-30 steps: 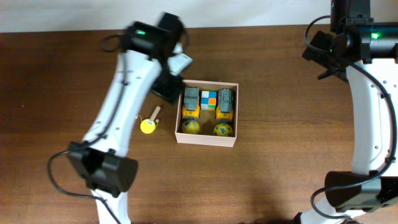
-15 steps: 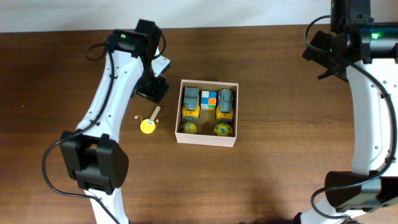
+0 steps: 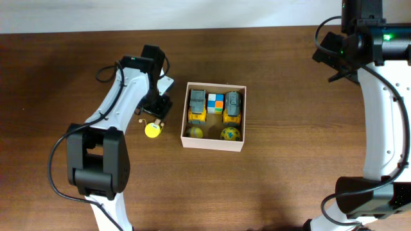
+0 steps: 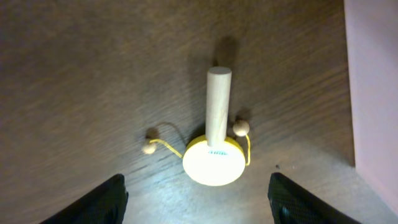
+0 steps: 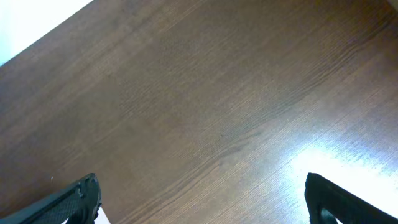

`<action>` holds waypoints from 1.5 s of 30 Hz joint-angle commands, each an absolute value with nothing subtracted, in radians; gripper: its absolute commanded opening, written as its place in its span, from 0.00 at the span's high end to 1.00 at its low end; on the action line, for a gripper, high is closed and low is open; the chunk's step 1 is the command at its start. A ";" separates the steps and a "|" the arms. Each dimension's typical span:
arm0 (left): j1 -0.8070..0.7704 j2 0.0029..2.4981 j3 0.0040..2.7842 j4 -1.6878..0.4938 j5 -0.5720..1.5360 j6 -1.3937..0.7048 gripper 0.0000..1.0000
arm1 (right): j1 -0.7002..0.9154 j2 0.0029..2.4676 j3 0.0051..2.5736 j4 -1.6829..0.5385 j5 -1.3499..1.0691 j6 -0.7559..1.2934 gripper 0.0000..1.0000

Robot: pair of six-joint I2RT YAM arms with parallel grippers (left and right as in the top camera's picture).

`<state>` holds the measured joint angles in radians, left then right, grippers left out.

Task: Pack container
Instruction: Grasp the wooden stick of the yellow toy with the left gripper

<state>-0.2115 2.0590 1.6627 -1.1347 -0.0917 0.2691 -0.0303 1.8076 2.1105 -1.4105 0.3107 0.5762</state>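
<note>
The square, shallow cardboard box with white walls and tan inside (image 3: pixel 212 145) sits mid-table, and a little yellow disc drum with a wooden stick and beads on strings (image 4: pixel 214 158) lies just off its 9 o'clock wall, the left gripper (image 4: pixel 198 194) hovering over it with jaws apart, touching nothing. Right gripper (image 5: pixel 202 200) is parked out at 2 o'clock, jaws wide, empty. Box looks light and thin-walled, so it'd probably skid if bumped; best pinched by a wall's rim.

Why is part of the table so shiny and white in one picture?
Right wrist view: light bounces off the table at lower right, a glare patch. Left wrist view: the yellow toy drum is sharp, soft shadow past its handle. Overhead view: even light.
</note>
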 commanded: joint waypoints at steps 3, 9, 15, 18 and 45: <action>-0.207 2.055 1.572 -1.045 -0.048 0.274 0.25 | -0.034 1.811 2.113 -1.411 0.326 0.580 0.01; -0.207 2.055 1.496 -0.969 -0.045 0.245 0.27 | -0.034 1.811 2.113 -1.411 0.326 0.580 0.01; -0.207 2.055 1.439 -0.896 -0.044 0.209 0.27 | -0.034 1.811 2.113 -1.411 0.326 0.580 0.01; -0.207 2.055 1.425 -0.866 -0.042 0.191 0.29 | -0.034 1.811 2.113 -1.411 0.326 0.580 0.01; -0.207 2.055 1.306 -0.717 -0.046 0.150 0.78 | -0.034 1.811 2.113 -1.411 0.326 0.580 0.01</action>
